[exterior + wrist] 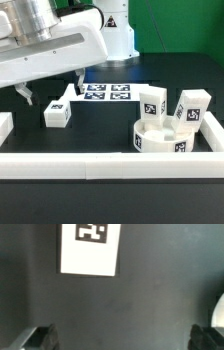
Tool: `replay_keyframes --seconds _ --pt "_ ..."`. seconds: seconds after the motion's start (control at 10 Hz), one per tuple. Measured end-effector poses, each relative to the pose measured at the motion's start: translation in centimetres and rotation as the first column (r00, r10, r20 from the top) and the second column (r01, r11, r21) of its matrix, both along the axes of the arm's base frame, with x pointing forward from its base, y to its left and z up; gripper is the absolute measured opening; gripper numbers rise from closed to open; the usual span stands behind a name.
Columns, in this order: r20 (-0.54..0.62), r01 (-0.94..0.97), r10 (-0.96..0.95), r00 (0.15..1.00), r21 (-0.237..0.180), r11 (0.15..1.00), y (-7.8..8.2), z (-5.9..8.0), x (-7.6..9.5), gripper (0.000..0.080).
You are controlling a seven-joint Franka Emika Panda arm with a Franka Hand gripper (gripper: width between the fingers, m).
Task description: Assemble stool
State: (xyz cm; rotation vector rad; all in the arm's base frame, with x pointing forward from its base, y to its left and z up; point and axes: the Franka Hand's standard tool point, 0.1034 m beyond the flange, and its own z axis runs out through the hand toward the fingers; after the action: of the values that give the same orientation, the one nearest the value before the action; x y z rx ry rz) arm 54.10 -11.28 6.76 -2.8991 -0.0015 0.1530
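Note:
The round white seat lies on the dark table at the exterior view's right. Two blocky white legs with tags stand in it, one and another. A third leg lies at the exterior view's left. My gripper hangs just above this leg, open and empty. In the wrist view the same leg shows its tag ahead of the gripper. The dark fingertips stand wide apart with only bare table between them.
The marker board lies behind the left leg. A long white rail runs along the front and another along the right. A white block sits at the left edge. A white edge shows in the wrist view.

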Motion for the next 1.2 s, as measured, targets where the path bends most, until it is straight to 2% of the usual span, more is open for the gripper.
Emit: replay_keyframes --seconds 0.2,0.3,0.6,0.7,0.9,1.0,1.2 --pt "-0.145 0.02 -0.028 0.989 -0.054 0.998 -0.3 0.8 0.1 0.0649" --pt "-0.173 -0.003 -0.008 0.985 -0.066 0.998 -0.4 1.0 0.4 0.0649" --pt "-0.162 -0.004 -0.006 0.987 -0.061 0.998 -0.3 0.8 0.5 0.0649" --pt "-0.162 0.023 -0.034 0.986 -0.073 0.997 -0.6 0.7 0.5 0.0649" --pt "-0.183 0.161 -0.188 0.965 -0.152 0.975 -1.9 0.5 0.1 0.0649" --pt "-0.191 0.212 -0.243 0.951 -0.17 0.963 -1.9 0.8 0.6 0.0649" --pt "-0.205 0.175 -0.205 0.957 -0.155 0.972 -1.7 0.6 0.3 0.0649"
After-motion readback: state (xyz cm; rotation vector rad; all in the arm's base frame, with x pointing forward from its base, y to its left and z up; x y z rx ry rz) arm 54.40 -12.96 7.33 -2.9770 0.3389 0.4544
